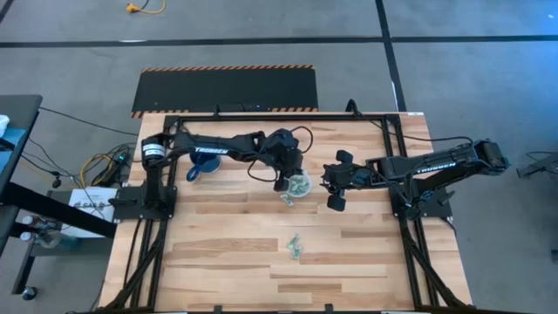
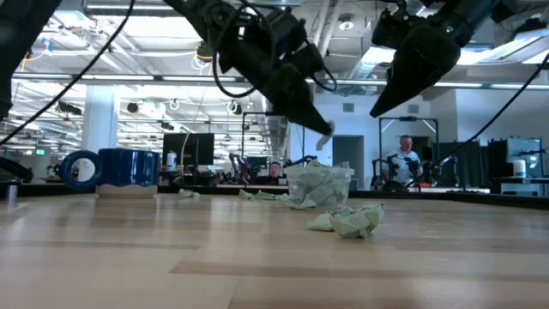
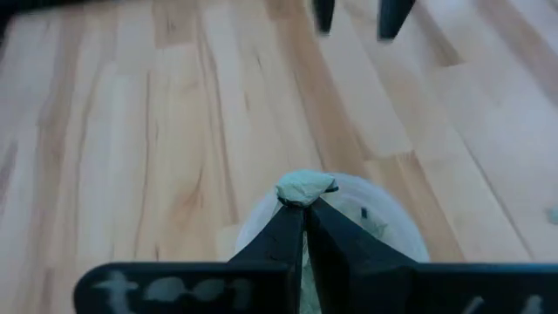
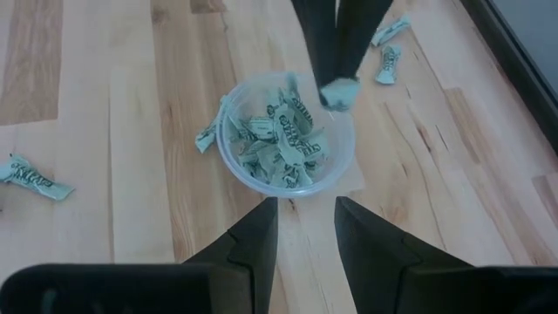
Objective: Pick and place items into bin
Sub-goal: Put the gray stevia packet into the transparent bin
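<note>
Pale wooden planks are forming the counter, with a black frame running around its edge and grey floor lying beyond.

Over it the left pincer is hanging above the clear cup, its two dark fingers pressed together and pinching one small green-and-white wrapped piece at their tips. In the low view that piece is sitting just above the cup's rim, apart from the heap of wrapped pieces filling the cup.

The right pincer is hovering near the cup on its other side, well above the wood, its fingers standing partly apart with nothing between them.

Loose wrapped pieces are lying around the cup: one is touching its outer wall, another is resting farther off on the planks, and two are lying beyond the left arm's fingers. A small cluster is lying well apart from the cup, toward the near edge of the counter; in the low view it is partly covering the cup's base.

A dark blue mug is standing behind the left arm. Past the counter, in the room, a person is sitting among monitors.
</note>
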`<state>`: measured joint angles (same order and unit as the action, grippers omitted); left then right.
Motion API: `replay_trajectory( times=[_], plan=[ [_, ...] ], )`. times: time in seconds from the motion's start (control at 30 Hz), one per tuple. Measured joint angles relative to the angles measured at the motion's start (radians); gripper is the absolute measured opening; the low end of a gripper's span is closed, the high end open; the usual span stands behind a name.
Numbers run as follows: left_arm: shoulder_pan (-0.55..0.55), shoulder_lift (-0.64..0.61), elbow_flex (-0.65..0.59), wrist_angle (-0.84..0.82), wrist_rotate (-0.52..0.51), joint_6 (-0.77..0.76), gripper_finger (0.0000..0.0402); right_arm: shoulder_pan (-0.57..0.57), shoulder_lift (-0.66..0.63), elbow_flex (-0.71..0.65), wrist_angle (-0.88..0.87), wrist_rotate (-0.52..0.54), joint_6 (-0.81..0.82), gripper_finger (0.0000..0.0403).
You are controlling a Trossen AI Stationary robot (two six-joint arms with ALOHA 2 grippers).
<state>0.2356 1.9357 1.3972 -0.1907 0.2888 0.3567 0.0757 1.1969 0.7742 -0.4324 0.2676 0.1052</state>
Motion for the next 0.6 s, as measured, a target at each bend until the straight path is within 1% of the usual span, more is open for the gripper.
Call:
replay_trajectory(
  times=[0.23, 0.4, 0.6],
  plan=[
    [0.006, 0.015, 0.001, 0.002, 0.006, -0.003, 0.0, 0.0, 0.0, 0.0, -0.002, 0.0, 0.0, 0.0108],
    [0.006, 0.015, 0.001, -0.009, 0.021, -0.047, 0.0001, 0.0, 0.0, 0.0, 0.0, 0.0, 0.0, 0.0108],
    [0.006, 0.015, 0.001, -0.021, 0.02, -0.063, 0.003, 0.0, 0.0, 0.0, 0.0, 0.0, 0.0, 0.0108]
  ],
)
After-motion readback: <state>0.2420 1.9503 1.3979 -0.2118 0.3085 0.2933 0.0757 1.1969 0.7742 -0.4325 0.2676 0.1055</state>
